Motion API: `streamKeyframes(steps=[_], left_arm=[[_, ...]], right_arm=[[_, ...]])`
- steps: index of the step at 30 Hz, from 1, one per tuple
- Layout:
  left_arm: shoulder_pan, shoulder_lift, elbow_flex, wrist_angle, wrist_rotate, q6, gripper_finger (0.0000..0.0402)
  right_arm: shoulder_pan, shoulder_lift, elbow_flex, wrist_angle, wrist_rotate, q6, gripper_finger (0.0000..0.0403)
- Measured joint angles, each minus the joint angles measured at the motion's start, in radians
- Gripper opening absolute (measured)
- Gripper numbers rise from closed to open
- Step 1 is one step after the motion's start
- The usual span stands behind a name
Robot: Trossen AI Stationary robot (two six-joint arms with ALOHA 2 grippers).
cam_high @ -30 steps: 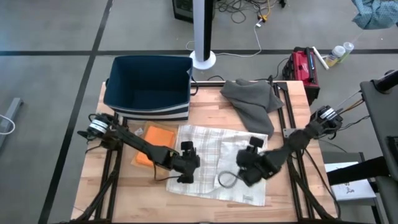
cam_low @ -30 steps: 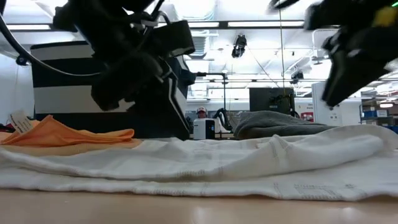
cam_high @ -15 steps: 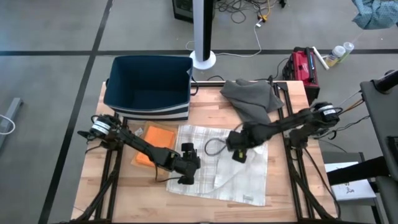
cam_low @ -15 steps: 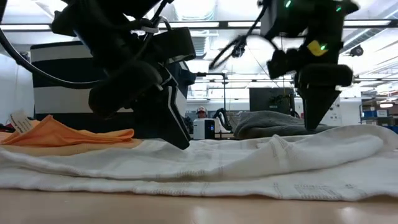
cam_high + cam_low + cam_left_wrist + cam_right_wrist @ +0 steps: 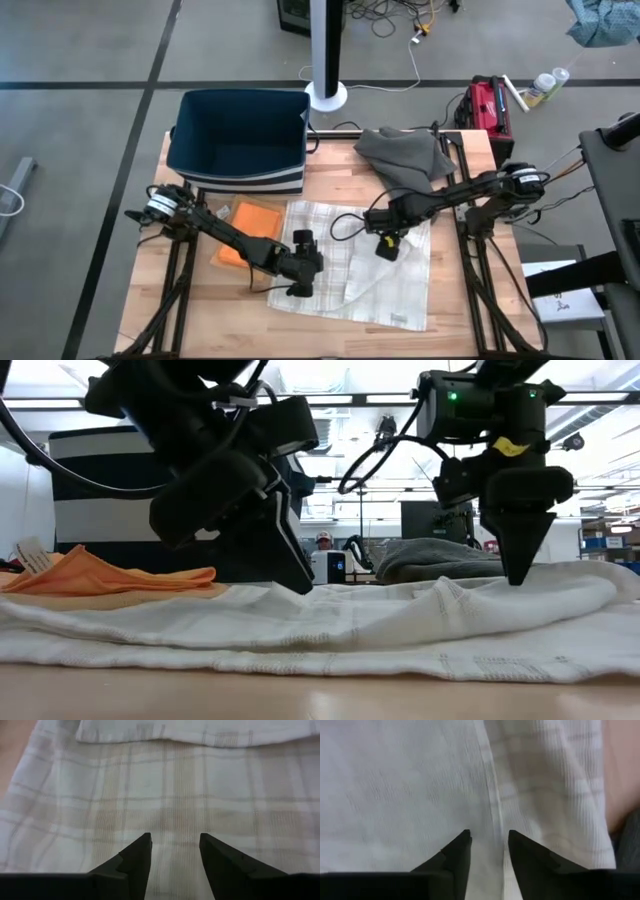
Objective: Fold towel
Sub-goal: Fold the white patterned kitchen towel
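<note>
Both our claws sit open over the checked towel (image 5: 350, 262), left gripper (image 5: 175, 851) mid-cloth; right gripper (image 5: 489, 851) by a folded edge

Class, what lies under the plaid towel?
Wooden table shows around the towel; the orange cloth's edge meets its left side. Anything beneath is covered.

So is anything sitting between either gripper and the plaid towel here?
Nothing visible. The left gripper and right gripper both hang open directly over the plaid towel, with only bare cloth ahead of their fingers. The orange cloth and grey cloth lie off to the sides.
</note>
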Motion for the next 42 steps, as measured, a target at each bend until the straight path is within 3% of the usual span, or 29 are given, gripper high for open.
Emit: streamKeyframes(steps=[9, 25, 31, 42], left_arm=[[0.0, 0.0, 0.0, 0.062, 0.0, 0.0, 0.017], [0.0, -0.002, 0.002, 0.198, 0.036, -0.014, 0.0159], [0.0, -0.003, 0.002, 0.186, 0.036, 0.001, 0.0146], [0.0, -0.002, 0.001, 0.178, 0.059, 0.029, 0.0125]], right_arm=[[0.028, -0.002, 0.002, 0.004, 0.0, -0.018, 0.0008], [0.186, -0.169, 0.05, 0.0, 0.055, 0.054, 0.0002], [0.356, -0.183, 0.049, -0.002, 0.017, 0.148, 0.0002], [0.755, -0.108, 0.049, 0.005, 0.004, 0.608, 0.0008]])
